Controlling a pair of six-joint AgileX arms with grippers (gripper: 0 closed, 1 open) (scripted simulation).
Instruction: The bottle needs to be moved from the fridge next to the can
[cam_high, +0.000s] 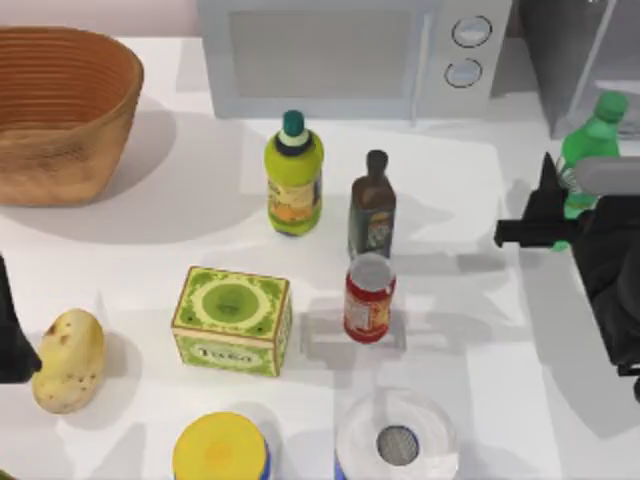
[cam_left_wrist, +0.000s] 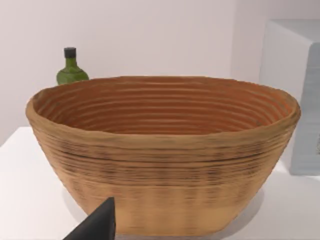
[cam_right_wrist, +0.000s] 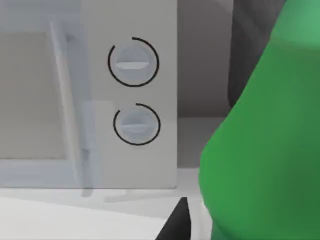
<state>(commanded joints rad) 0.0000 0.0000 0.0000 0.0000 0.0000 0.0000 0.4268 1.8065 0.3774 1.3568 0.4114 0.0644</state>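
Bare worktop (cam_high: 470, 300) lies open to the right of the can (cam_high: 369, 298), up to the right hand (cam_high: 540, 215). Brown bottle (cam_high: 372, 205) stands just behind the can; white roll (cam_high: 397, 440) close in front; green box (cam_high: 232, 320) to its left. Bottle (cam_high: 590, 150) stands at the right edge, beside the fridge (cam_high: 575, 50), microwave (cam_high: 350, 55) behind-left. Left hand (cam_high: 15, 330) at left edge by potato (cam_high: 68, 360).

Bright green bottle (cam_high: 590, 150), red can (cam_high: 369, 298), ribbed brown basket (cam_high: 60, 110).
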